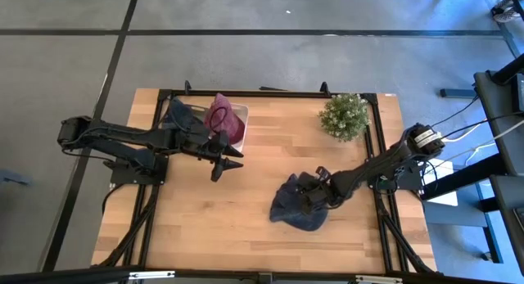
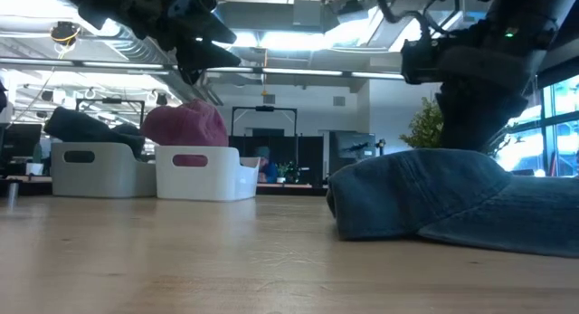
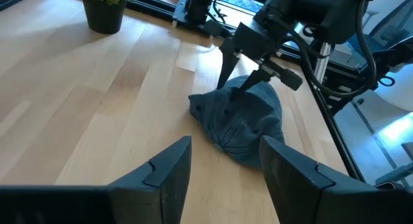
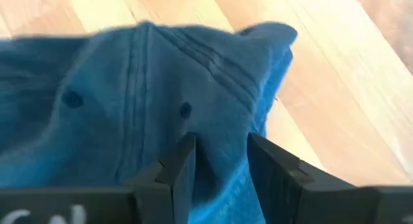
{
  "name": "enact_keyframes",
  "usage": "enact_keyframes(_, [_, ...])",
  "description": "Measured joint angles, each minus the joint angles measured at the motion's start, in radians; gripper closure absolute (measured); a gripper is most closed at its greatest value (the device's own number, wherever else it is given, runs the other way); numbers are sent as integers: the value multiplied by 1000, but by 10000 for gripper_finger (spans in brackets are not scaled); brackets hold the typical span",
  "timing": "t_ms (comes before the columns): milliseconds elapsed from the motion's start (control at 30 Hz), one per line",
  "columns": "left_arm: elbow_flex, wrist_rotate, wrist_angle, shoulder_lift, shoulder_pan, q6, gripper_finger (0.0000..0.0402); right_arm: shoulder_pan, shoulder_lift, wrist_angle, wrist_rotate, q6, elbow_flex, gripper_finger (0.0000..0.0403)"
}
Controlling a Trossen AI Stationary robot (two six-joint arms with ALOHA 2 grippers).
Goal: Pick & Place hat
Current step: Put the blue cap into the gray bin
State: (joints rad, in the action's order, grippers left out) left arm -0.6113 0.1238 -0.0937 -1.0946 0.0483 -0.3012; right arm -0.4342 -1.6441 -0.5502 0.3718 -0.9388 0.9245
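A blue denim hat [image 1: 296, 206] [image 2: 434, 201] lies on its brim and lower edge on the wooden table, toward the right near side. My right gripper [image 4: 221, 143] [image 1: 316, 194] is down on its crown, fingers open, with cloth bulging up between them. My left gripper [image 3: 222, 146] [image 1: 231, 164] is open in the air by the white bins, well left of the blue hat [image 3: 244, 117], and touches nothing. A pink hat [image 1: 221, 119] [image 2: 185, 124] rests in one white bin. My right gripper touches the blue hat's crown [image 4: 213, 121] near the top seams and eyelets. Its open fingers [image 3: 227, 66] slant down from the table's right, one on each side of a ridge of cloth. The hat lies flat on the table, not lifted.
Two white bins [image 2: 197, 174] [image 2: 95, 165] stand at the far left of the table, one with the pink hat, one with a dark hat [image 1: 180, 114]. A potted plant [image 1: 344, 116] stands at the far right. Bare wood lies between the bins and the blue hat.
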Motion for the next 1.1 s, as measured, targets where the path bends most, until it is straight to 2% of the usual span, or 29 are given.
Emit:
enact_keyframes(133, [0, 0, 1, 0, 0, 0, 220, 16, -6, 8, 0, 20, 0, 299])
enact_keyframes(267, [0, 4, 2, 0, -2, 0, 220, 26, -6, 12, 20, 95, 0, 380])
enact_keyframes(300, [0, 6, 1, 0, -2, 0, 221, 26, -6, 12, 34, 114, 0, 389])
enact_keyframes(500, [0, 1, 0, 0, -2, -12, 222, 25, 6, 5, 173, 192, 18, 396])
enact_keyframes(633, [0, -58, -1, 0, 6, -134, 208, 25, 29, 9, 256, 322, 75, 397])
enact_keyframes(800, [0, -63, -6, 0, 29, -245, 183, 25, 52, 11, 376, 532, 171, 397])
enact_keyframes(967, [0, -62, -8, 0, 34, -230, 176, 45, 54, 20, 431, 709, 281, 397])
enact_keyframes(1100, [0, -44, -8, 0, 26, -125, 179, 71, 54, 40, 434, 792, 347, 397])
